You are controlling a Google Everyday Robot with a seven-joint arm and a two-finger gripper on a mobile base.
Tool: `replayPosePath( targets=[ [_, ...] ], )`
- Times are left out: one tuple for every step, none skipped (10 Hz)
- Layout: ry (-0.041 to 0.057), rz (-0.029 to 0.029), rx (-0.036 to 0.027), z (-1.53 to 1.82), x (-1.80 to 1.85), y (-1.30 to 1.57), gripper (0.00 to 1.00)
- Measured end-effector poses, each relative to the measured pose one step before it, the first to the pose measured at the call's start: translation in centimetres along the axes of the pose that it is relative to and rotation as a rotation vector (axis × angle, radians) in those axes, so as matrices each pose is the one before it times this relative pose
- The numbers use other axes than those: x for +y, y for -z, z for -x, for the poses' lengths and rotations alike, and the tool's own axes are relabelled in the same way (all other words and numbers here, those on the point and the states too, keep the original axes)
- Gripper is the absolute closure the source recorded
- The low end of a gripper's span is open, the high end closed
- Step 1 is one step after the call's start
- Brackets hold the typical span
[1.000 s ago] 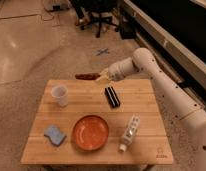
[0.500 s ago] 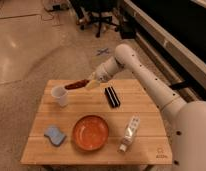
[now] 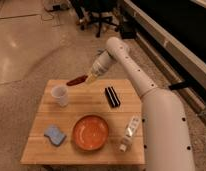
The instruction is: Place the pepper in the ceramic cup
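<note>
My gripper (image 3: 89, 78) is above the far part of the wooden table (image 3: 86, 150), shut on the dark red-brown pepper (image 3: 76, 81). The pepper sticks out to the left of the fingertips, held in the air. The white ceramic cup (image 3: 60, 95) stands upright on the table's left side, just below and left of the pepper's tip. The pepper is above and a little behind the cup's rim, not touching it.
An orange round bowl (image 3: 90, 133) sits in the table's front middle. A black rectangular bar (image 3: 112, 96) lies to the right of the gripper. A blue sponge (image 3: 55, 135) is at the front left and a white bottle (image 3: 129, 133) lies at the front right. Office chairs stand behind on the floor.
The gripper with the pepper has moved left and slightly down across the far edge of the table, from near the black bar to beside the cup.
</note>
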Motion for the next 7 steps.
replayPosePath(
  targets=[
    [-0.00294, 0.01146, -0.00535, -0.297, 0.818, 0.158, 1.0],
    [0.00143, 0.01211, -0.00234, -0.652, 0.751, 0.005, 1.0],
    [0.00499, 0.00318, 0.00233, -0.69, 0.233, -0.197, 1.0],
    [0.00291, 0.00254, 0.00489, -0.471, 0.053, -0.156, 1.0],
    [0.00307, 0.00109, 0.01079, -0.612, -0.204, -0.211, 1.0],
    [0.01048, 0.00358, 0.01016, -0.711, -0.514, -0.308, 1.0],
    [0.00903, 0.00791, 0.00381, -0.39, -0.329, -0.14, 1.0]
  ],
)
